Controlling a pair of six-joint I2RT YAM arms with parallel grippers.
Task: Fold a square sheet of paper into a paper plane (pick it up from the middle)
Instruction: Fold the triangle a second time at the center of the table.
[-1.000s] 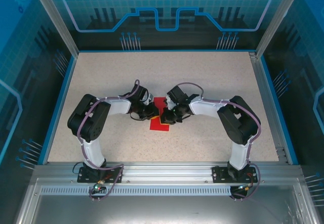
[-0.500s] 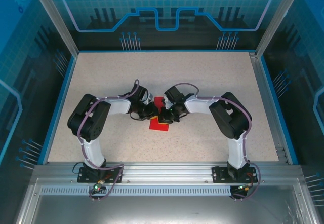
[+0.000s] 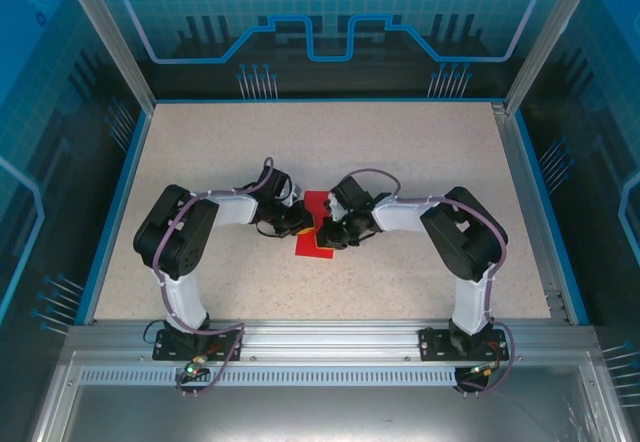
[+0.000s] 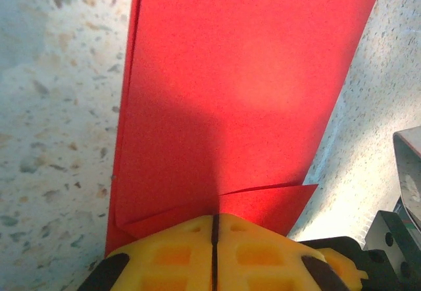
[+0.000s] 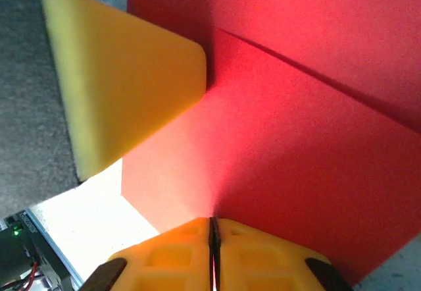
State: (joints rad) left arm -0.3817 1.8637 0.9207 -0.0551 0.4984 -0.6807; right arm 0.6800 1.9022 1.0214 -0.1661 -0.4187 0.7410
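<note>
Paper point(image 3: 312, 248) sits mid-surface point(image 3: 420, 162) between the two arms. It's lying flat and folded into a layered strip, with a small flap by the left fingers point(image 4: 177, 255). Those and the right fingers point(image 5: 256, 251) are closed, tips on the paper. Pinching or just pressing, can't tell. No pointed dart yet, so I'd say plenty of folds left.

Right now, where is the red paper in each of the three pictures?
Top external: the red paper sits near the picture's centre.
Left wrist: the red paper runs down the centre.
Right wrist: the red paper covers the centre and right.
Shared landmark: the speckled table beneath it.
</note>
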